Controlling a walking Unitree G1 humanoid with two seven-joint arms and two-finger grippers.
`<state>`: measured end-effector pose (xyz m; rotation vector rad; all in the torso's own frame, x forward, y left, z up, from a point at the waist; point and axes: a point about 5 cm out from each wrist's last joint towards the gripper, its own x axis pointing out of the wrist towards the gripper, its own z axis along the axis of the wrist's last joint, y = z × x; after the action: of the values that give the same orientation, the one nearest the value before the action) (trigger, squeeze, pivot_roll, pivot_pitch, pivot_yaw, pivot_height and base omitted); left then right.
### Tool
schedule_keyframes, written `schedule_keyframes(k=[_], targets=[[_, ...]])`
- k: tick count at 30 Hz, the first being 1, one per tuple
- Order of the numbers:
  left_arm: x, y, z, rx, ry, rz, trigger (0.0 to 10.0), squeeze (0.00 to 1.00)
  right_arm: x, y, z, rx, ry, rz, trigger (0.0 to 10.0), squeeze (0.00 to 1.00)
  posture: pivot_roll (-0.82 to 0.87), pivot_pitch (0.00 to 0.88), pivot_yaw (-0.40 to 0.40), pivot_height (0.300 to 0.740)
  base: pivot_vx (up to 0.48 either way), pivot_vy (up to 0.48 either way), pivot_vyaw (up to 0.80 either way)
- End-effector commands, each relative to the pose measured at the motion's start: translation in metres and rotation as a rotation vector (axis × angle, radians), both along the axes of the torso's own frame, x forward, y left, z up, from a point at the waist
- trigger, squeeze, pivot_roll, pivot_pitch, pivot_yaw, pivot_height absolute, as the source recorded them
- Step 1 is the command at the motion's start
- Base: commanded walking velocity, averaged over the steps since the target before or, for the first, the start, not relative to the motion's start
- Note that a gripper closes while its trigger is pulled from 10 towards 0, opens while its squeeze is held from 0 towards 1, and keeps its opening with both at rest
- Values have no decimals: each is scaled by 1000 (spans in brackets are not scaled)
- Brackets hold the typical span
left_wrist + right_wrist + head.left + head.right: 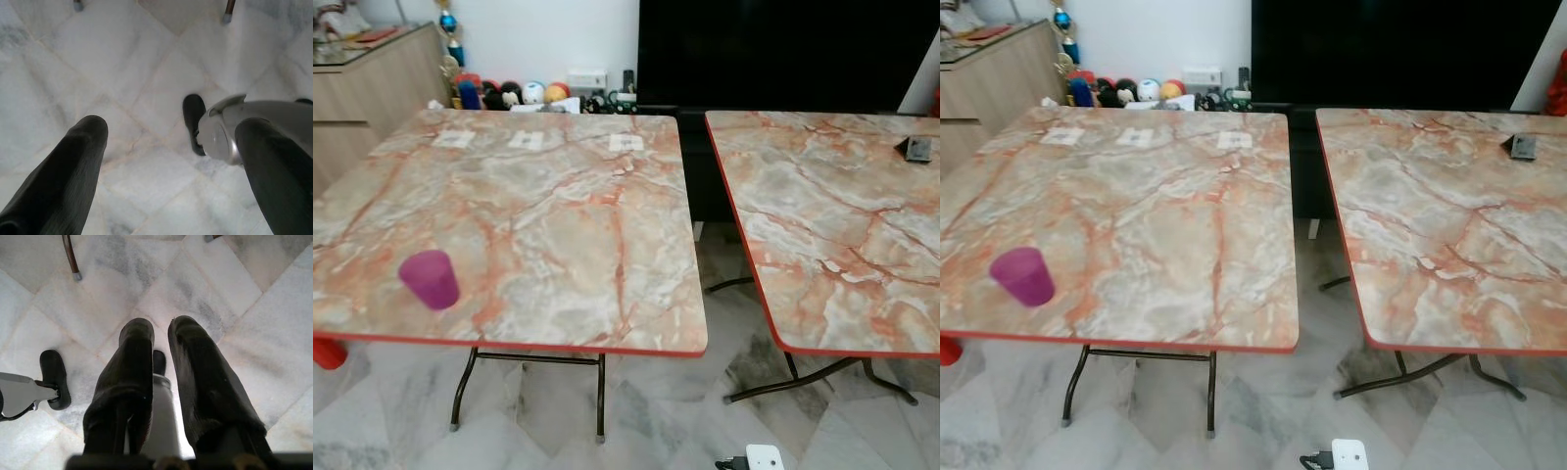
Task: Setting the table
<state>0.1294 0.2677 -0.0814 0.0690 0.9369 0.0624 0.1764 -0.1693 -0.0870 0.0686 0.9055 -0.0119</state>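
Observation:
A purple cup (430, 279) stands upright near the front left corner of the left marble-patterned table (568, 215). Three small white cards (528, 141) lie in a row along that table's far edge. A second matching table (842, 225) stands to the right, with a small dark object (918, 149) near its far right side. My left gripper (176, 127) hangs over the tiled floor, its fingers wide apart and open, holding nothing. My right gripper (161, 328) also hangs over the floor, its two fingers nearly together and shut on nothing.
A narrow gap separates the two tables. A wooden cabinet (372, 88) stands at the far left, and toys and balls (509, 94) line the back wall beside a large black screen (783, 49). A white device (764, 457) lies on the floor, and a red object (325, 352) sits under the left table's corner.

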Motion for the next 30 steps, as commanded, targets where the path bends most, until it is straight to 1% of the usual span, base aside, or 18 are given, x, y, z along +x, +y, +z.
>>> schedule_keyframes(k=[1,24,30], targets=[[-3,2,-1,3,13,6,10000,0,-7,0,-4,5,26,-15,10000,0,21,40,7,740,-285,0,0],[-4,2,-1,1,9,24,10000,0,-10,1,-5,0,37,-15,10000,0,23,51,5,740,-12,0,0],[-4,2,-1,0,12,26,10000,0,-12,-1,-6,-1,43,-20,10000,0,22,50,4,740,0,305,0]])
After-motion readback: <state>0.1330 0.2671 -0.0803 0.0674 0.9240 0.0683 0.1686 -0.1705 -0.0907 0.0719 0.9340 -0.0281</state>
